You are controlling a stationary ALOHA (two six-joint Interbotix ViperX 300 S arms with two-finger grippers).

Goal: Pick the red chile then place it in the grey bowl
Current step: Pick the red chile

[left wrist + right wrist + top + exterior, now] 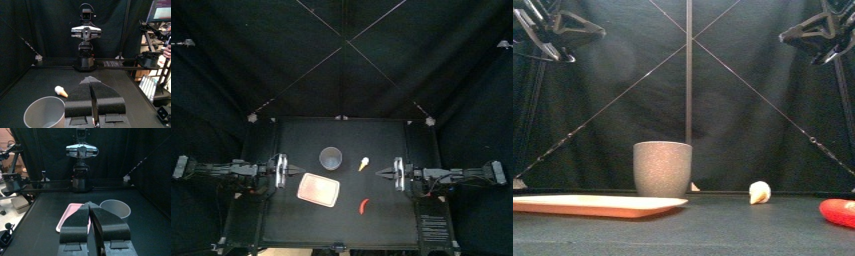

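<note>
Red chile, one (grey bowl, one)

Black arms held high at own sides, facing each other; left black two-jaw gripper and right black two-jaw gripper pressed closed, empty.

Black curtains behind black table
</note>
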